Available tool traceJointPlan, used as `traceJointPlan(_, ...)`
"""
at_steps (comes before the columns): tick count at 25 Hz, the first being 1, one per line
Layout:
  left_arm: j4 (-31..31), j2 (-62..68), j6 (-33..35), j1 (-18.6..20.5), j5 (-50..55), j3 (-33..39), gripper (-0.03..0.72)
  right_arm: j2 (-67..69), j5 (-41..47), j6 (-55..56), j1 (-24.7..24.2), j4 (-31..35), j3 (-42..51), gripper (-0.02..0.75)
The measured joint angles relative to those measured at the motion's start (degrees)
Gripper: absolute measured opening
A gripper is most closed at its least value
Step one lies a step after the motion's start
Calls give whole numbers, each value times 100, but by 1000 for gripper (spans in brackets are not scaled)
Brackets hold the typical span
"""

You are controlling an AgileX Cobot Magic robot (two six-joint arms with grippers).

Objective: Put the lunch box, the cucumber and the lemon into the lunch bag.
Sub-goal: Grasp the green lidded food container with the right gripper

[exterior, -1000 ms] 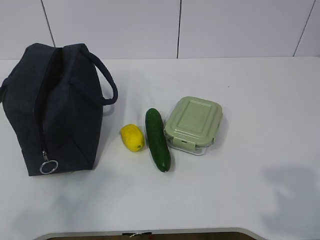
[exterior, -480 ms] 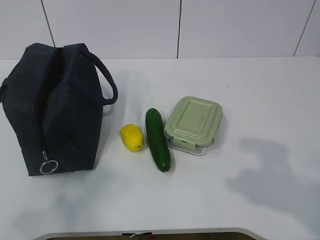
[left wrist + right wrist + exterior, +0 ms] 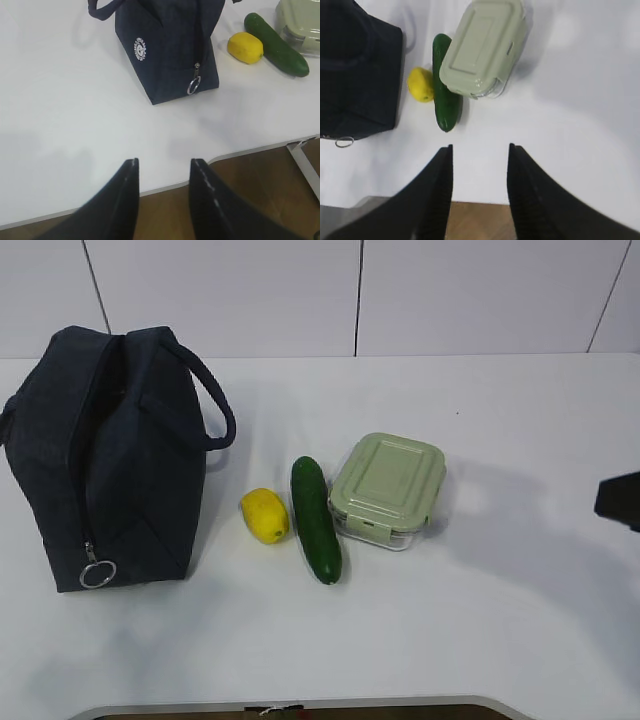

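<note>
Lunch bag [image 3: 110, 455]: dark navy fabric, standing on the white table [image 3: 480, 630] at the far left of the exterior view; its zipper is open down to a silver ring pull [image 3: 97, 574] hanging at the near end, one loop handle [image 3: 212, 400] arcs out toward the food, and the left wrist view shows a small round white logo [image 3: 140, 49] on its side.
Lemon [image 3: 264, 515]: small, bright yellow, lying on the table near the bag's right side and just beside the cucumber's left flank.
Cucumber [image 3: 315, 519]: long, dark green and glossy, lying between the lemon and the lunch box, its length running from the back toward the near edge; whether it touches either neighbour cannot be told.
Lunch box [image 3: 388, 488]: clear container with a pale green clip lid, flat on the table just right of the cucumber, lid on.
Left gripper [image 3: 162, 167]: seen only from its wrist camera, poised over the table's near edge, well apart from the bag, fingers spread with nothing between them.
Right gripper [image 3: 479, 152]: fingers parted and empty, above bare table on the near side of the lunch box; a dark part of it shows at the right edge of the exterior view.
</note>
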Motion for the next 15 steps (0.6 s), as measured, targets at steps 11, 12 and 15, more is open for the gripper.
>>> traceJointPlan(11,0,0,0,0,0,0,239,1736,-573,-84,0,743,-956,421)
traceJointPlan(12,0,0,0,0,0,0,239,1855,-600,-87,-7,772,-1000,430)
traceJointPlan(15,0,0,0,0,0,0,239,2229,-616,-97,-7,978,-1133,440)
